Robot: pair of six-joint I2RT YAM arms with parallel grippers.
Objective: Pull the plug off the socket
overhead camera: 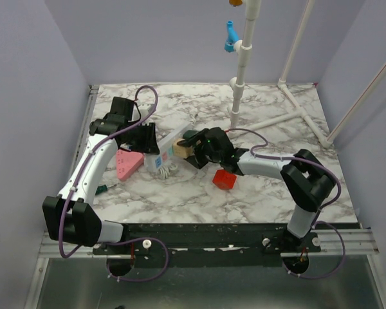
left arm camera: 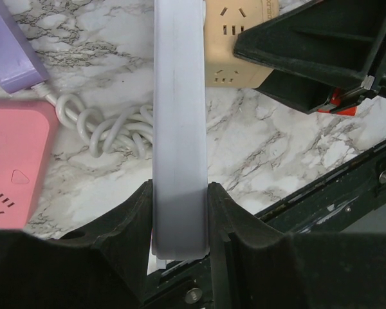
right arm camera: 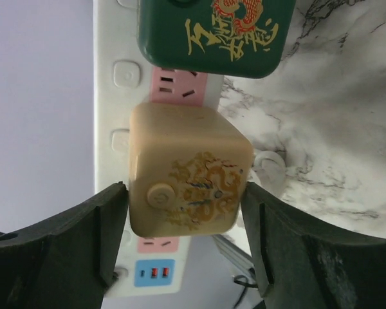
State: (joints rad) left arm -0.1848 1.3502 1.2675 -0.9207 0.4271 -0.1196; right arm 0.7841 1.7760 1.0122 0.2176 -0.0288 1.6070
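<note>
Cream dragon-printed plug sits between the jaws of your right gripper, whether pinched you cannot tell; your left gripper clamps the socket.

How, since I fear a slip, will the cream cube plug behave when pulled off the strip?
The cube plug looks rigid with smooth, rounded glossy faces, so the right claw flanking it might slip. It probably resists, seated in the socket; that long light-looking strip would likely lift too, were the left claw not clamping it.
</note>
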